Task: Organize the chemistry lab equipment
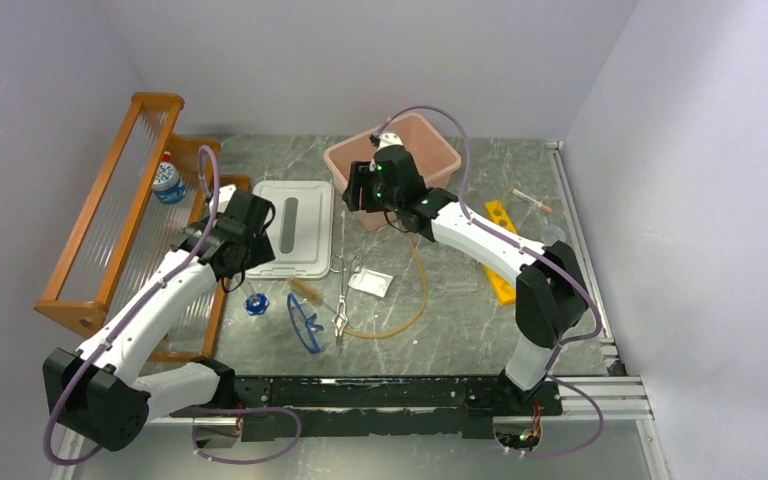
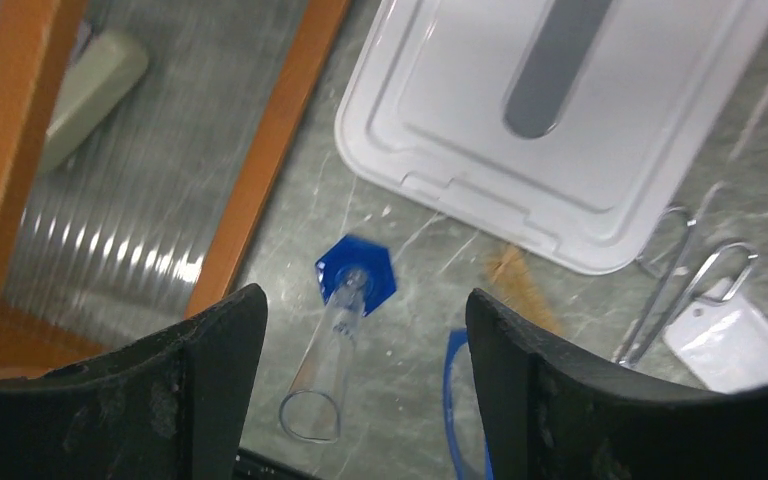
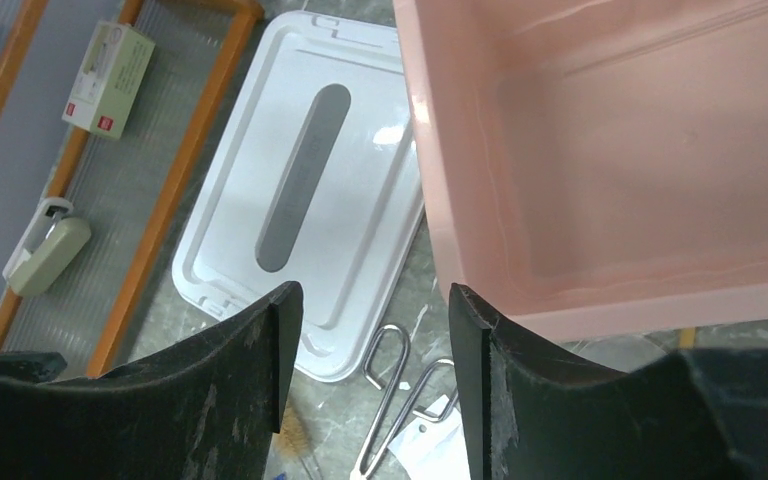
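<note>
A clear small tube on a blue hexagonal base (image 1: 255, 303) lies on the table and shows below and between my left fingers in the left wrist view (image 2: 332, 335). Blue-framed safety glasses (image 1: 303, 322) lie beside it. Metal tongs, a white packet (image 1: 371, 282) and a tan rubber tube (image 1: 412, 300) lie mid-table. My left gripper (image 1: 243, 262) (image 2: 365, 305) is open and empty above the small tube. My right gripper (image 1: 365, 190) (image 3: 373, 295) is open and empty, hovering by the front left corner of the pink bin (image 1: 430, 150) (image 3: 620, 150).
A white lid (image 1: 295, 228) (image 2: 550, 110) (image 3: 310, 180) lies flat left of the bin. The orange slatted shelf (image 1: 110, 220) stands at left with a bottle (image 1: 167, 180), a small box (image 3: 110, 80) and a beige item (image 3: 45, 255). A small brush (image 1: 305, 291), a yellow strip (image 1: 500, 250) and a thin tube (image 1: 532, 200) lie on the table.
</note>
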